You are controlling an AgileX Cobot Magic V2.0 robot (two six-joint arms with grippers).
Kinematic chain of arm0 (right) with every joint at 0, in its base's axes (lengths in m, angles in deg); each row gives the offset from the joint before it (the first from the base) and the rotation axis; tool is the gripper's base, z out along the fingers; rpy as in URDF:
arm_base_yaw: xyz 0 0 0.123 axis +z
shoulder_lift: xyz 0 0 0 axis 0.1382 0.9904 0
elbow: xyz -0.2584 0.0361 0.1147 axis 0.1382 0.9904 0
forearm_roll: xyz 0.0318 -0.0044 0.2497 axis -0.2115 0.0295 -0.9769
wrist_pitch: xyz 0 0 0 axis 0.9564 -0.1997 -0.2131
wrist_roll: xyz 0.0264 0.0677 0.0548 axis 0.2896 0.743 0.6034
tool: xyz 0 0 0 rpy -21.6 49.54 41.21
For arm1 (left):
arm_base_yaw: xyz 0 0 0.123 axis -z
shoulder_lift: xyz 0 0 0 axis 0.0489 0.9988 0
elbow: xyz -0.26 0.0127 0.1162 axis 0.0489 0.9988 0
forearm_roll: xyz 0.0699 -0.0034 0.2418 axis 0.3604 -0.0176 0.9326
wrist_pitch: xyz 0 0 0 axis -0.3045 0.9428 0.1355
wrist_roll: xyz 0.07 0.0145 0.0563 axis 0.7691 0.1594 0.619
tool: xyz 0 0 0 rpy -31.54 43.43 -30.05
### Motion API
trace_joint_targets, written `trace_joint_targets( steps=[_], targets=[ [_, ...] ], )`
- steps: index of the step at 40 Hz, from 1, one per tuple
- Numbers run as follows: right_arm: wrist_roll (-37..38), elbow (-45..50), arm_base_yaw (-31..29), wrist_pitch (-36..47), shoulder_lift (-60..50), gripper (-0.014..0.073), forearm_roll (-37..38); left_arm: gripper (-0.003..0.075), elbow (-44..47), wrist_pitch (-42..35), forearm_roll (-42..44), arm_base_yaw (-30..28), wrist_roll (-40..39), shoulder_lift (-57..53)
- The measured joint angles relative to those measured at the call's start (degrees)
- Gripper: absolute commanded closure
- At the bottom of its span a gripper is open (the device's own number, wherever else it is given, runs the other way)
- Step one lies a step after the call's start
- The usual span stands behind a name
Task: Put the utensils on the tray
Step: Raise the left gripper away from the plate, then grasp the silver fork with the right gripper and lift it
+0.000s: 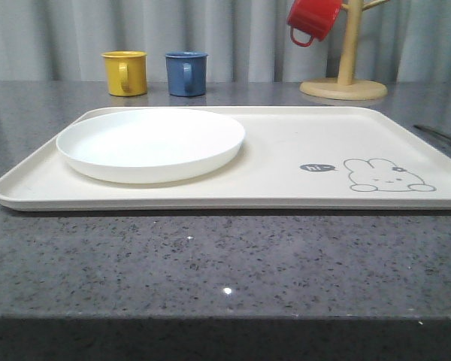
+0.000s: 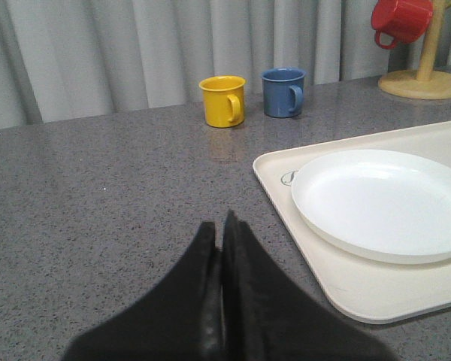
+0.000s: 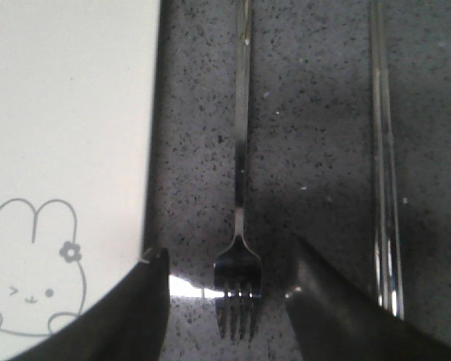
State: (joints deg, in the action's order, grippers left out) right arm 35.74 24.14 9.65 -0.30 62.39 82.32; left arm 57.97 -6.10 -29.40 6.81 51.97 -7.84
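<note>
Right gripper (image 3: 229, 282) hangs low over the counter, jaws spread wide either side of the fork (image 3: 240, 218) tines, nothing gripped yet. Fork and chopsticks (image 3: 383, 173) lie on the table just beside the tray (image 3: 68, 113), so no utensil placed; spoon possibly past the fork handle, too cropped to tell. Left gripper (image 2: 223, 248) pressed closed, empty, parked beside the tray's plate (image 2: 383, 199) end.

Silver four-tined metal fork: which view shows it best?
Right wrist view. The silver four-tined metal fork lies on the grey counter beside the cream rectangular tray, its tines between the open right gripper fingers. The front view gives at most a dark sliver at the right edge.
</note>
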Motion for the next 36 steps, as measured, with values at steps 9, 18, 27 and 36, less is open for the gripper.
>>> trace_joint_targets(
  steps=[9,18,27,36],
  targets=[
    [-0.1,-3.4,0.3,-0.6,9.5,0.0214,0.0,0.0738,0.0,0.0,0.0,0.0,0.0,0.0],
    [-0.1,-3.6,0.3,0.9,14.5,0.0230,0.0,0.0738,0.0,0.0,-0.1,0.0,0.0,0.0],
    [-0.1,-4.0,0.3,1.0,15.0,0.0445,1.1,0.0738,0.0,0.0,-0.1,0.0,0.0,0.0],
    [-0.1,-4.0,0.3,1.3,15.0,0.0599,1.5,0.0738,0.0,0.0,-0.1,0.0,0.0,0.0]
  ],
)
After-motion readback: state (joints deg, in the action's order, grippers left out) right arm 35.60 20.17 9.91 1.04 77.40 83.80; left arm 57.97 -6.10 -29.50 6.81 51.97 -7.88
